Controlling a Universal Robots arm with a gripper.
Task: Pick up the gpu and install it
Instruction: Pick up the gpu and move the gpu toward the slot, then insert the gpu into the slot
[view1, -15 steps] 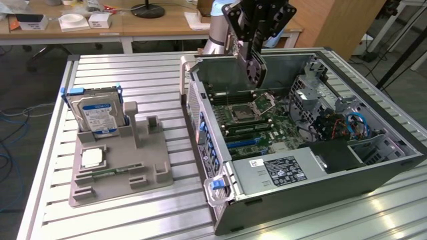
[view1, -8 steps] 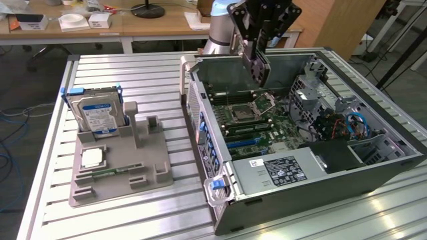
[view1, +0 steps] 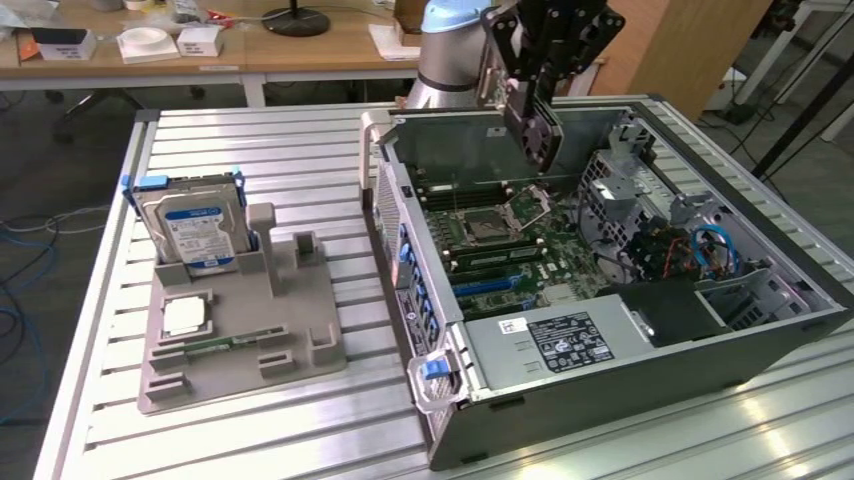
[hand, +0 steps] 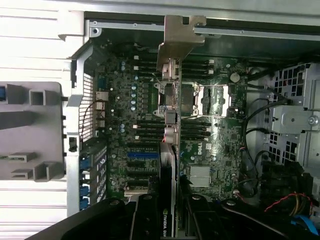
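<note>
The gpu hangs in the air over the open computer case, gripped by my gripper, which is shut on it. It is a thin dark card, held on edge and tilted, above the back of the motherboard. In the wrist view the gpu runs edge-on away from the gripper. Its silver end bracket is at the far end, near the case wall. Black fingers press on either side of the card, which floats above the motherboard's slots.
A grey holder tray lies on the slatted table at the exterior view's left. In it are a blue-labelled hard drive standing upright and a small square CPU chip. Cables and a drive cage crowd the case's right side.
</note>
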